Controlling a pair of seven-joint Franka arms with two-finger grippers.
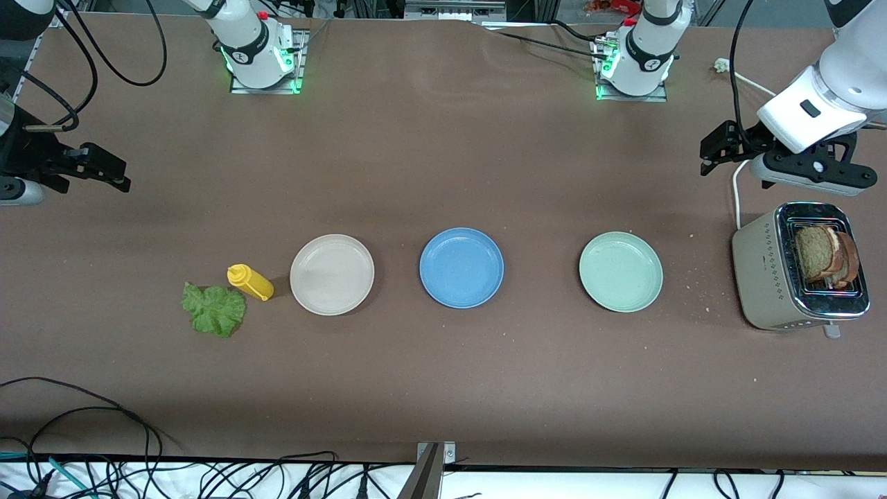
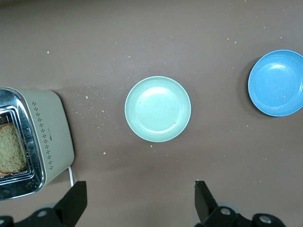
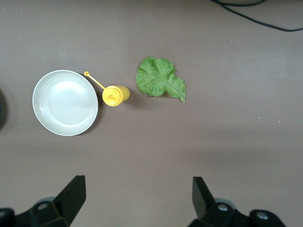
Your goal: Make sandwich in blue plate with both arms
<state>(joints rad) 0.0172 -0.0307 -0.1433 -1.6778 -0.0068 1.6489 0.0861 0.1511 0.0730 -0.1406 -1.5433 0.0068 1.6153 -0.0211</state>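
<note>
Hovering: left gripper (image 1: pixel 717 149) above tabletop near toaster (image 1: pixel 769 281), right gripper (image 1: pixel 104 170) at right arm's end; both fingers spread, empty. Blue plate (image 1: pixel 461 267) central, bare. Risk: toast (image 1: pixel 818 253) snagging in slot, lettuce (image 1: pixel 213 310) tearing.

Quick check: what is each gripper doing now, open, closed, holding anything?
Left gripper: jaws open, holding nothing, over bare table near the silver toaster.
Right gripper: jaws open, holding nothing, over bare table at its own end.

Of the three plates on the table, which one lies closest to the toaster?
The pale green plate, at the left arm's end of the row beside the toaster. The blue plate sits in the middle, and the beige plate lies by the yellow bottle.
</note>
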